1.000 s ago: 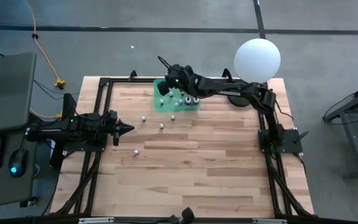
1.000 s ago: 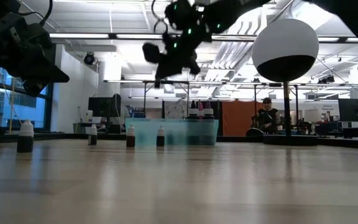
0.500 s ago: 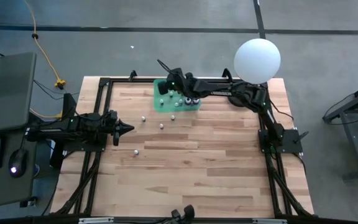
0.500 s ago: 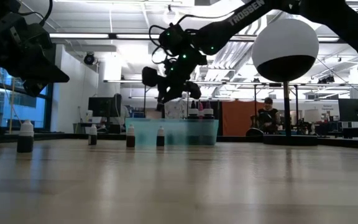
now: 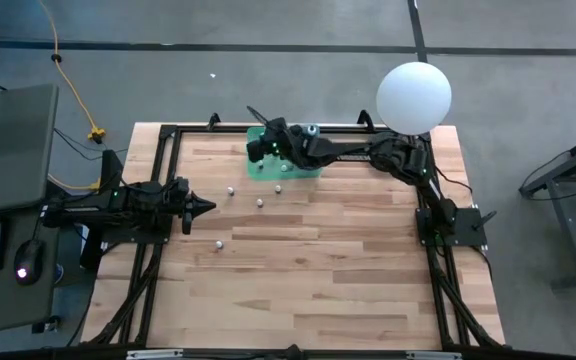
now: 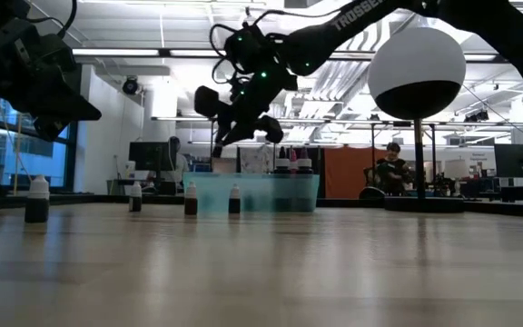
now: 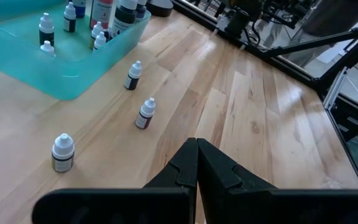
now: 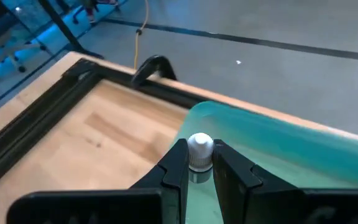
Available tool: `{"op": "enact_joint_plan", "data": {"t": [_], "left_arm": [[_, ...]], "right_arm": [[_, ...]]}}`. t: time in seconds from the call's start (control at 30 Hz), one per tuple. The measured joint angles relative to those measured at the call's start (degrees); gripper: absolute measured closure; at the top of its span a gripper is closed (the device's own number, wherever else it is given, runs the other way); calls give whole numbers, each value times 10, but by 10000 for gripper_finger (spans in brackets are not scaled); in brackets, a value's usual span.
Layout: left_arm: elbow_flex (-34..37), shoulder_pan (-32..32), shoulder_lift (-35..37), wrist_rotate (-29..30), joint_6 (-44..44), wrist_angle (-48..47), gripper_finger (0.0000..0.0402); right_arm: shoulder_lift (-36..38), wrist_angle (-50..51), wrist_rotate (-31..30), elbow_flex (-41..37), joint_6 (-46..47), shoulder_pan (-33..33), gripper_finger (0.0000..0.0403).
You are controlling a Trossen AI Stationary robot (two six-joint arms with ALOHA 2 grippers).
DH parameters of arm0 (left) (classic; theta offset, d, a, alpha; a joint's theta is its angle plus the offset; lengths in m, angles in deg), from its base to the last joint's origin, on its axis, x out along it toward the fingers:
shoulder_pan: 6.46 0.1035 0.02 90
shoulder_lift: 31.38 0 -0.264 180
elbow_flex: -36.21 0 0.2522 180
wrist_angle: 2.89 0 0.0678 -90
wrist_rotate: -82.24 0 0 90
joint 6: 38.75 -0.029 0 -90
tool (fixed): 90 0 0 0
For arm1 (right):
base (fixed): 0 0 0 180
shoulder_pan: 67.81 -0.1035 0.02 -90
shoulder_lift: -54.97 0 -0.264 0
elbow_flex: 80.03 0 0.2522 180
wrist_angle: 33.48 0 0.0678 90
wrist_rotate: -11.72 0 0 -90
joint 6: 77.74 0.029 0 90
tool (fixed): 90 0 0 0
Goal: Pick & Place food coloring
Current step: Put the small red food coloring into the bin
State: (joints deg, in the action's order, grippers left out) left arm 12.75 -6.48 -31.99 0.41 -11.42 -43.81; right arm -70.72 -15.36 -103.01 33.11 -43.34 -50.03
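Your right tool (image 8: 199, 163) hangs over the far-left corner of the green tray (image 8: 278, 155), its two fingers (image 8: 174, 165) nearly closed on a small white-capped food coloring bottle (image 8: 199, 149), which it holds clear of the tray floor. In the high view, the right arm reaches across the far edge of the counter (image 5: 308, 270) from beside the white globe lamp (image 5: 414, 96), with that tool (image 5: 256, 150) above the tray (image 5: 265, 170). The low view shows the same tool (image 6: 221, 136) raised above the tray's rim (image 6: 252, 193). Your left tool (image 7: 196, 149) waits at the left side of the counter, fingers pressed together and holding nothing. More bottles stand upright inside the tray (image 7: 46, 26). Three loose bottles stand on the bare counter just outside it, in a loose row: one nearest the tray wall (image 7: 133, 75), one a little farther out (image 7: 145, 114), and one nearer the left tool (image 7: 62, 152). A fourth bottle (image 5: 218, 243) stands apart, in front of the left tool.
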Motion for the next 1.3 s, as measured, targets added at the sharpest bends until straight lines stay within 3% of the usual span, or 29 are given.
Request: {"op": "enact_joint_plan", "data": {"t": [0.33,0.73,1.3], "left_arm": [[0,0,0,0,0,0,401],[0,0,0,0,0,0,401],[0,0,0,-1,0,0,401]], "right_arm": [[0,-3,-37,0,-13,-53,352],[0,49,-40,0,31,-77,352],[-35,83,-90,-1,98,-77,352]]}}
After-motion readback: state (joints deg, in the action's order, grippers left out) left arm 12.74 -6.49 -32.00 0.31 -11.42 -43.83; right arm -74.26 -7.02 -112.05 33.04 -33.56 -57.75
